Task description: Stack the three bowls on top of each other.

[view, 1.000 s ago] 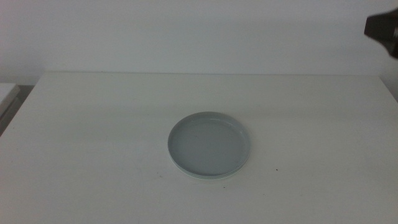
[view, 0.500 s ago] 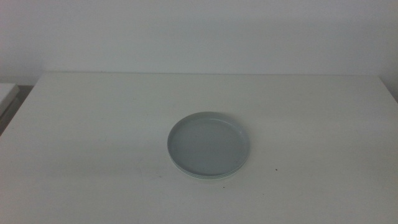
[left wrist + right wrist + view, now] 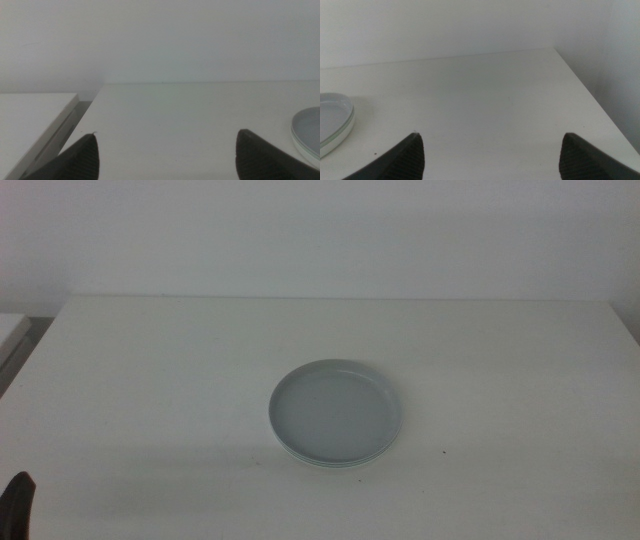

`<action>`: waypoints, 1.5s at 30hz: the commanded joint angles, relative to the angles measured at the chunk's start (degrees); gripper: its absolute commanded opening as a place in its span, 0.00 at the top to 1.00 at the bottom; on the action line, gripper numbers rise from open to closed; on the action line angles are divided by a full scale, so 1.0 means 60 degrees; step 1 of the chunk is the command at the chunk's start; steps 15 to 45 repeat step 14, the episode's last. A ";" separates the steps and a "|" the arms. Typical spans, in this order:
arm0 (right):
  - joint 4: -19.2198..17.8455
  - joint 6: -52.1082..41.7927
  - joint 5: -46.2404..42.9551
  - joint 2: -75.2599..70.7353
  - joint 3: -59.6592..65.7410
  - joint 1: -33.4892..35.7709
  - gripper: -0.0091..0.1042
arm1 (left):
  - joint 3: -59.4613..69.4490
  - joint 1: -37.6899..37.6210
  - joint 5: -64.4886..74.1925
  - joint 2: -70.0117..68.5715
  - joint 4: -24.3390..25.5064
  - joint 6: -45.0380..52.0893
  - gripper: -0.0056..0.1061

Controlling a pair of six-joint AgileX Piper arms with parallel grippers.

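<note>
The bowls (image 3: 336,413) sit stacked in the middle of the white table. The grey one is on top, and thin pale rims of bowls beneath it show at the front edge. The stack's edge also shows in the left wrist view (image 3: 307,132) and in the right wrist view (image 3: 334,120). My left gripper (image 3: 167,155) is open and empty, well above the table's near left; only a dark tip of it (image 3: 18,502) shows in the middle view. My right gripper (image 3: 492,155) is open and empty, well above the near right, out of the middle view.
The white table (image 3: 180,370) meets a white wall at the back. A lower white surface (image 3: 30,117) stands beside the table's left edge with a dark gap between. The table's right edge (image 3: 585,90) drops off.
The right arm, seen at the top right one second ago, has left the middle view. A dark tip of the left gripper has appeared at the bottom left corner. The bowls have not moved.
</note>
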 commanded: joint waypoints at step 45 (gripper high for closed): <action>-0.0080 0.0014 0.0040 -0.0045 0.0039 -0.0060 0.11 | 0.0014 0.0006 -0.0220 -0.0050 -0.0007 -0.0095 0.11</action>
